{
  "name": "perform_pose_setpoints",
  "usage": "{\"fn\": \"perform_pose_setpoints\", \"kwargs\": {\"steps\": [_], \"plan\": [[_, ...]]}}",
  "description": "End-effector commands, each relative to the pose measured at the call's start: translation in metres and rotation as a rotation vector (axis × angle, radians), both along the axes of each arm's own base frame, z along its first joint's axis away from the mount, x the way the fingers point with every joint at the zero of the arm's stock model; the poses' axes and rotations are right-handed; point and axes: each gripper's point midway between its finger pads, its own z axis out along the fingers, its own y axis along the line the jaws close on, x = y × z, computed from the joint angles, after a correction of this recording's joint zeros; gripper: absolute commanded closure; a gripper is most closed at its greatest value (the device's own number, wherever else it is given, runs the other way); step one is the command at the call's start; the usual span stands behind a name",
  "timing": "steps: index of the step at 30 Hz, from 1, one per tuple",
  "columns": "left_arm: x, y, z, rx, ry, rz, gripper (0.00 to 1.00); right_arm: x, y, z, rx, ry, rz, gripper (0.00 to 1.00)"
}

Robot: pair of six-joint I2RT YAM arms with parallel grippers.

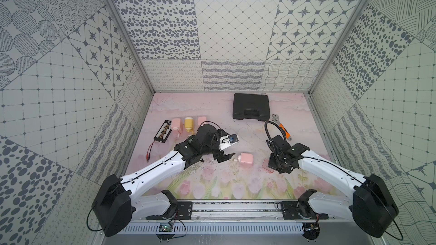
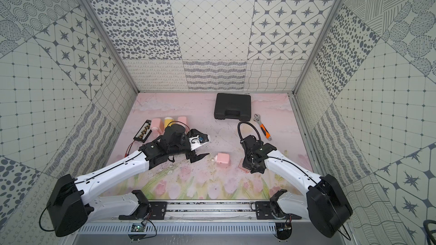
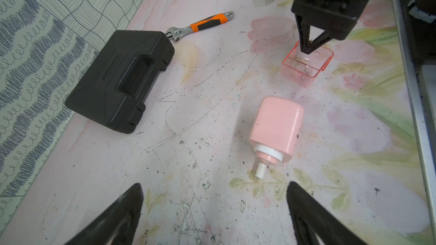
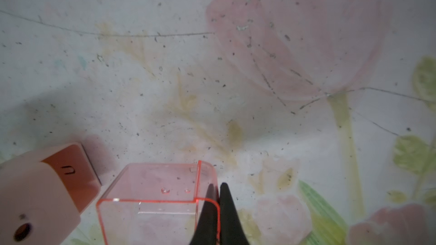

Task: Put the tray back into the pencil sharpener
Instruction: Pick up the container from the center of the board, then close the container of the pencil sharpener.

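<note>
The pink pencil sharpener (image 1: 245,158) (image 3: 276,126) lies on its side on the flowered mat, its white stub end towards my left gripper. The clear pink tray (image 3: 306,67) (image 4: 153,196) sits open side up just to the sharpener's right, a small gap between them. My right gripper (image 4: 217,185) (image 3: 306,49) points down from above, shut on the tray's side wall, one finger inside and one outside. My left gripper (image 3: 214,185) stands open and empty just left of the sharpener, with one finger (image 1: 230,155) showing in a top view.
A black case (image 1: 251,107) lies at the back. An orange-handled wrench (image 1: 280,127) is beside it, close behind my right arm. Two more pink sharpeners (image 1: 177,124) and a yellow one (image 1: 188,123) lie back left, beside a black connector board (image 1: 162,131) with red leads.
</note>
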Motion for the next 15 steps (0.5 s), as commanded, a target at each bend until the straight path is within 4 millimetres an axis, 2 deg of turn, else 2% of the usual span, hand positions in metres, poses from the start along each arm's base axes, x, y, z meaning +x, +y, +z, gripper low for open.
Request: {"fn": "perform_pose_setpoints", "kwargs": {"steps": [1, 9, 13, 15], "plan": [[-0.013, 0.003, -0.023, 0.078, 0.140, -0.001, 0.06, 0.004, 0.008, -0.003, -0.008, 0.020, 0.087, 1.00], [-0.014, -0.017, -0.031, 0.085, 0.168, -0.063, 0.07, 0.015, 0.029, -0.014, 0.047, 0.034, 0.128, 0.89], [-0.015, -0.026, -0.040, 0.099, 0.186, -0.107, 0.06, 0.020, 0.038, -0.011, 0.104, -0.002, 0.119, 0.79], [-0.015, -0.029, -0.044, 0.120, 0.202, -0.129, 0.07, 0.021, 0.041, -0.009, 0.132, -0.014, 0.112, 0.77]]}}
